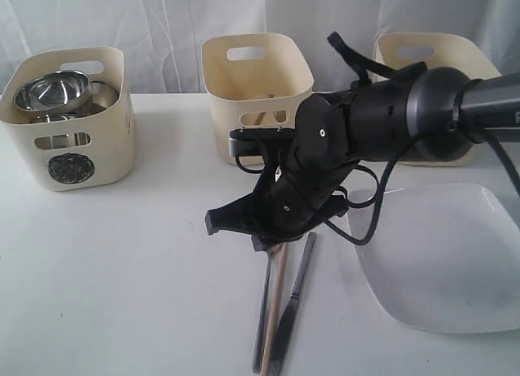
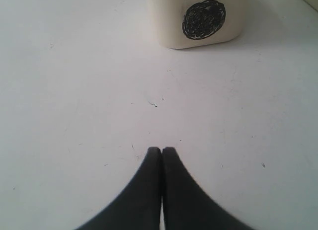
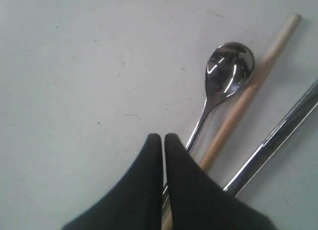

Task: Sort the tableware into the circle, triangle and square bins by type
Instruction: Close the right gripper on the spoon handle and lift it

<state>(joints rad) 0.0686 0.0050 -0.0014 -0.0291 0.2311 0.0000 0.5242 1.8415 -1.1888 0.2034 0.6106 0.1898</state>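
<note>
- Right hand (image 3: 162, 137) is pressed shut, tips over the spoon (image 3: 229, 66) handle; can't tell if it pinches it.
- Spoon, chopstick (image 3: 248, 91) and knife (image 3: 278, 135) lie side by side on the surface (image 1: 122, 295), lower centre of the exterior frame.
- Left hand (image 2: 161, 150) is closed tight, holding nothing, with the circle bin (image 2: 198, 21) beyond its tips.
- Bowls (image 1: 53, 92) sit in the circle bin, upper left; plate (image 1: 439, 254) lower right.
</note>
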